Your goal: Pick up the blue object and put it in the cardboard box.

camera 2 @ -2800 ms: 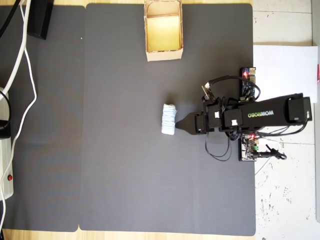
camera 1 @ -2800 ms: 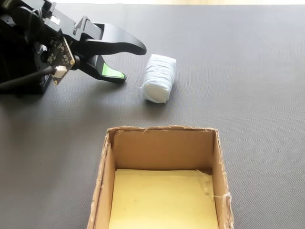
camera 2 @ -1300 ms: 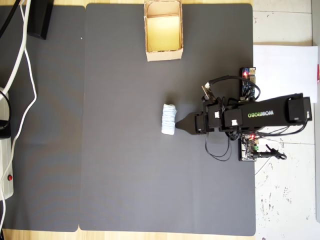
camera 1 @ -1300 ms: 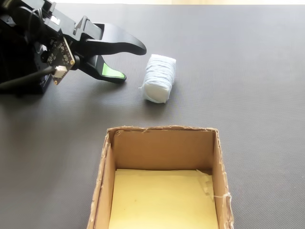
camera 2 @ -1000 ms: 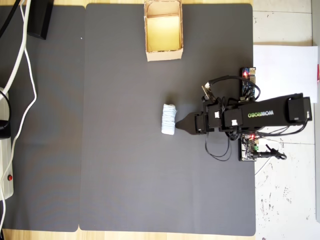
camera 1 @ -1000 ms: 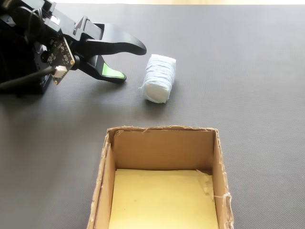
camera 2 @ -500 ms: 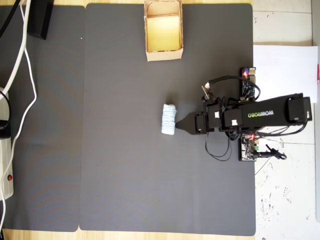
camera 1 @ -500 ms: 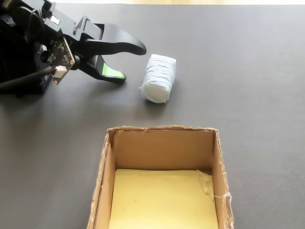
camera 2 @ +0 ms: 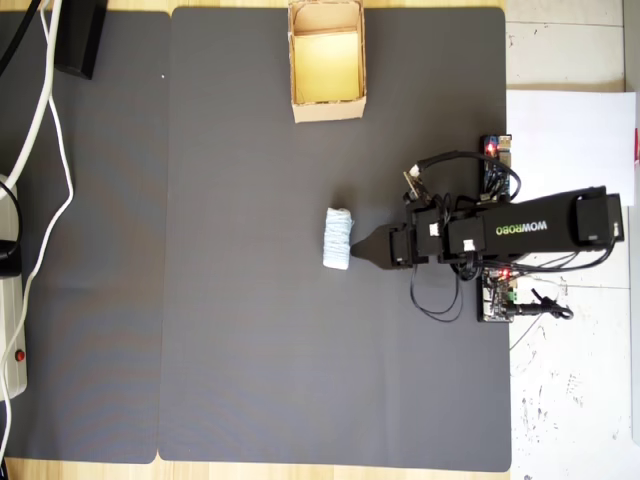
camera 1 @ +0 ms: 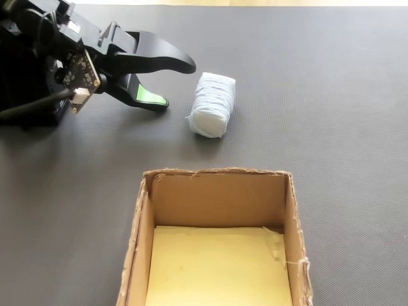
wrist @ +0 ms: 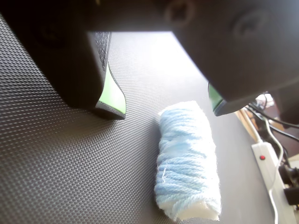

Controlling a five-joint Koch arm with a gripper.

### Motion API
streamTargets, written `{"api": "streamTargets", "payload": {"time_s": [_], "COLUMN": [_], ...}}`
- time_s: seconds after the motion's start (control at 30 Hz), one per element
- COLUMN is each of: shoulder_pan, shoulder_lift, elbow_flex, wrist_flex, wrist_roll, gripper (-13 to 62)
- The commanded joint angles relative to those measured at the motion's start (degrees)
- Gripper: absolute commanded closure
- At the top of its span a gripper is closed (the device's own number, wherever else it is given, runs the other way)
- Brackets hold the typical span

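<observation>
The pale blue yarn bundle [camera 1: 211, 104] is seen lying on the dark textured mat [camera 1: 331, 95] at upper centre of the fixed view, untouched. The gripper [camera 1: 175, 83] is held just to its left, jaws spread apart with nothing between them. The open cardboard box [camera 1: 290, 210] is placed at bottom centre, its near rim well apart from the bundle; bare mat is left between them.

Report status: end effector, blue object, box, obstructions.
End effector open, empty, just short of the blue object. Bundle lying on the mat, untouched. Cardboard box empty, apart from it. Nothing between them.
</observation>
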Motion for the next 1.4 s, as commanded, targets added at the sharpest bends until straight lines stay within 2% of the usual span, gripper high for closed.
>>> {"api": "streamTargets", "payload": {"time_s": [0.0, 0.83, 1.1, 1.37], "shoulder_pan": [0.00, -0.18, -0.18, 0.44], "shoulder_lift": [5.10, 5.10, 5.10, 5.10], "elbow_flex": [2.20, 0.53, -6.59, -18.72], "wrist_flex": [5.45, 3.34, 4.57, 15.38], "wrist_roll": [0.70, -0.70, -2.55, -4.39], "gripper": [14.7, 14.8, 14.8, 14.8]}}
